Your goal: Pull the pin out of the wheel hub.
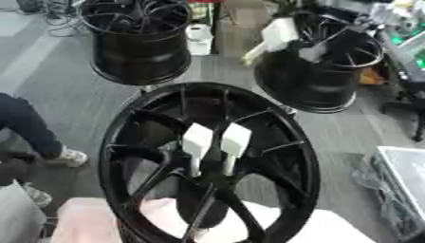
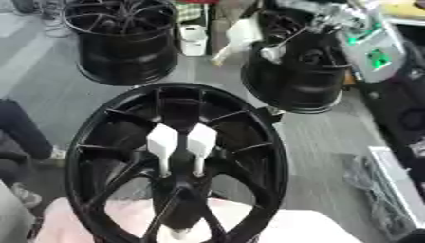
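A large black wheel hub [image 1: 207, 161] lies face up in the foreground. Two white pins with flat heads [image 1: 198, 140] [image 1: 235, 139] stick up side by side from its centre. Behind it, at the right, is a second black wheel [image 1: 319, 71], and a third white pin [image 2: 243, 32] shows tilted at its left rim. A grey arm part with a green light [image 2: 375, 53] comes in from the upper right. My right hand [image 2: 272, 52] is a pale blur over that rear wheel, close to the tilted pin. No left hand shows.
A third black wheel [image 1: 139, 38] stands at the back left. A person's dark leg and shoe [image 1: 37, 133] are at the left edge. A pink-white cloth [image 1: 83, 220] lies under the front wheel, a metal frame [image 1: 402, 175] at the right.
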You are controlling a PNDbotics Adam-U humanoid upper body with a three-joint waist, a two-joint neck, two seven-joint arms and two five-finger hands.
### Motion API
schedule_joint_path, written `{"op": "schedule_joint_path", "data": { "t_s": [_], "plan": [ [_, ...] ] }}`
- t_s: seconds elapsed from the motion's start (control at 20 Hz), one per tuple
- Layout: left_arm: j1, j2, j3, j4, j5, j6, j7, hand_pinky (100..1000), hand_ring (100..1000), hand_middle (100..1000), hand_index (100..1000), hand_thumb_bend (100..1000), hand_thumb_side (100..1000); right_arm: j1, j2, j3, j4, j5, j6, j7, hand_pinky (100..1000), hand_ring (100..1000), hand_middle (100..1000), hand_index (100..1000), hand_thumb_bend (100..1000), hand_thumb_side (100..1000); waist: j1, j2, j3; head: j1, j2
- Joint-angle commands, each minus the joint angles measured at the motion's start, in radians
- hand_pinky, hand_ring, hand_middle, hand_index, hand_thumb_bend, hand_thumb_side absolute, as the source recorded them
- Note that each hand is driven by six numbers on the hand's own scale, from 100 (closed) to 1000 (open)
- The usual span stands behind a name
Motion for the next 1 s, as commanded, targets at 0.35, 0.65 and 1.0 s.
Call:
{"op": "schedule_joint_path", "data": {
  "t_s": [0.35, 0.65, 1.0],
  "plan": [
    [0.003, 0.019, 0.024, -0.017, -0.008, 0.007, 0.022, 472, 507, 712, 775, 785, 416, 0.544, -0.039, -0.401, 0.103, 0.003, 0.223, -0.588, 743, 844, 804, 879, 100, 320, -0.001, -0.006, -0.072, 0.029, -0.003],
    [0.003, 0.013, 0.024, -0.018, -0.012, 0.01, 0.02, 472, 508, 713, 775, 785, 417, 0.735, 0.213, -0.447, 0.038, -0.049, 0.292, -0.692, 739, 862, 864, 924, 100, 558, 0.003, -0.002, -0.091, 0.03, -0.006],
    [0.004, -0.001, 0.025, -0.017, -0.006, 0.008, 0.022, 472, 508, 713, 775, 785, 417, 0.753, 0.435, -0.414, -0.194, -0.021, 0.321, -0.668, 720, 846, 841, 915, 100, 609, 0.022, -0.004, -0.082, 0.023, -0.004]
  ]
}}
